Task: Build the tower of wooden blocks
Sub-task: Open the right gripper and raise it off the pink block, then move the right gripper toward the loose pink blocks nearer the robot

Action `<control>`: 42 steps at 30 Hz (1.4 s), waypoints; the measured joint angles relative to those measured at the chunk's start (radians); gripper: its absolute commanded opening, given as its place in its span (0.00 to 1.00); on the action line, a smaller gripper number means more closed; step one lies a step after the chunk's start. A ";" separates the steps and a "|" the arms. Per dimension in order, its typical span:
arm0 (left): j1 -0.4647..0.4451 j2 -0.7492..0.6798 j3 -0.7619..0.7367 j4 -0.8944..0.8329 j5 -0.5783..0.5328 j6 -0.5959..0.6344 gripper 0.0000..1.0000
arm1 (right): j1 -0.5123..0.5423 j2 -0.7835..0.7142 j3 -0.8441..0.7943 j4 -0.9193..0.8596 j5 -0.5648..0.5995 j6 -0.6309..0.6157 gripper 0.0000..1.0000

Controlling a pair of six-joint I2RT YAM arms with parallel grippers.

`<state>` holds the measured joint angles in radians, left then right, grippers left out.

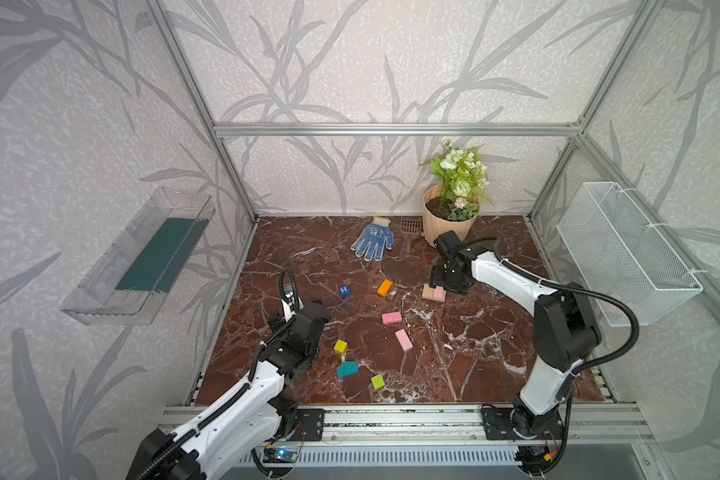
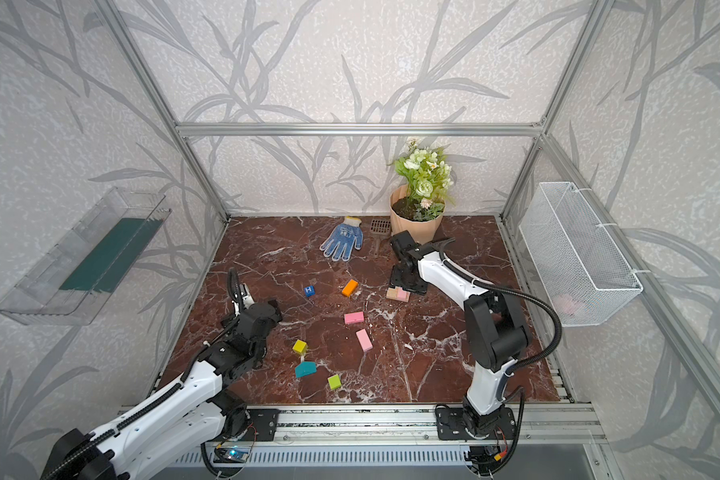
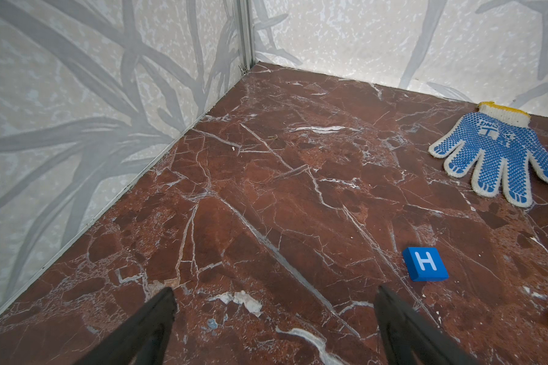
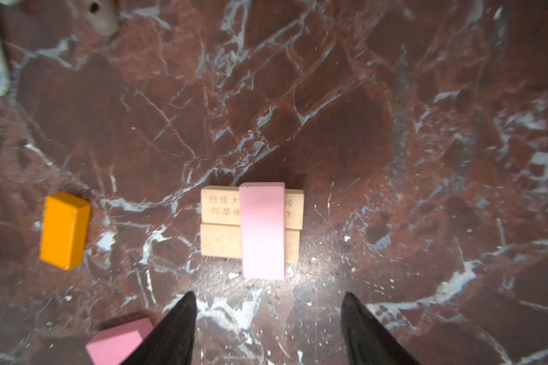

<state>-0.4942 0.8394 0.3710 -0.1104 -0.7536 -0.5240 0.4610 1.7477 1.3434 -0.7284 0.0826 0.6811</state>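
Front rail with both arm bases sits closest in both top views. Past it, on the marble table, the wood blocks are scattered: lime cube, teal piece, yellow cube, one pink oblong, a second pink oblong, orange oblong, blue H cube. Wood block tower stands right of centre toward the back, near the flowerpot, and is just a tan base with one pink layer. Right arm bends down over it and hides part of it. Glove and slotted scoop lie by the back wall. Left arm sits on the left side; its jaws are unreadable from above. In a top view a pale pink thing shows through the wire basket, too blurred to name. Left wrist view: left gripper jaws spread wide, nothing between them, bare marble below. H cube is near one finger but apart; the glove is farther off and the tower is out of frame. Right wrist view: right gripper jaws well apart and holding nothing, tips just short of the tower and not touching it. Only this view shows that the base is two tan blocks side by side, one printed with characters. The pink layer lies across both and overhangs the edge nearer the gripper.
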 measured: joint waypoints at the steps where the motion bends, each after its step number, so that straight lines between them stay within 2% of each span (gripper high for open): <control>1: 0.000 0.001 0.000 0.000 0.000 0.000 0.98 | 0.008 -0.039 -0.012 0.003 0.006 -0.002 0.78; 4: 0.000 0.002 0.000 0.001 0.000 0.000 0.98 | 0.051 -0.151 -0.045 0.026 0.032 -0.019 0.82; 12: 0.000 0.004 0.000 0.007 0.000 0.000 0.98 | 0.179 -0.437 -0.208 0.174 0.095 -0.089 0.85; 14: 0.000 0.004 0.000 0.008 0.000 0.000 0.98 | 0.188 -0.512 -0.267 0.226 0.106 -0.097 0.89; 17: 0.000 0.005 0.000 0.010 0.000 0.000 0.98 | 0.188 -0.630 -0.376 0.319 0.135 -0.103 1.00; 23: 0.000 0.005 0.000 0.010 0.000 0.000 0.98 | 0.188 -0.786 -0.592 0.538 0.170 -0.143 0.99; 30: 0.000 0.005 0.000 0.011 0.001 0.000 0.98 | 0.187 -0.806 -0.637 0.582 0.093 -0.201 0.99; 35: 0.000 0.005 0.000 0.011 0.001 0.000 0.98 | 0.199 -0.745 -0.638 0.624 0.018 -0.201 1.00; 42: 0.000 0.004 0.000 0.011 0.005 0.000 0.97 | 0.349 -0.567 -0.589 0.551 0.013 -0.204 0.90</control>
<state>-0.4942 0.8433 0.3714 -0.0998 -0.7490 -0.5236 0.8104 1.1809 0.7547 -0.1772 0.0959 0.4770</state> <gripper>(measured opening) 0.975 0.922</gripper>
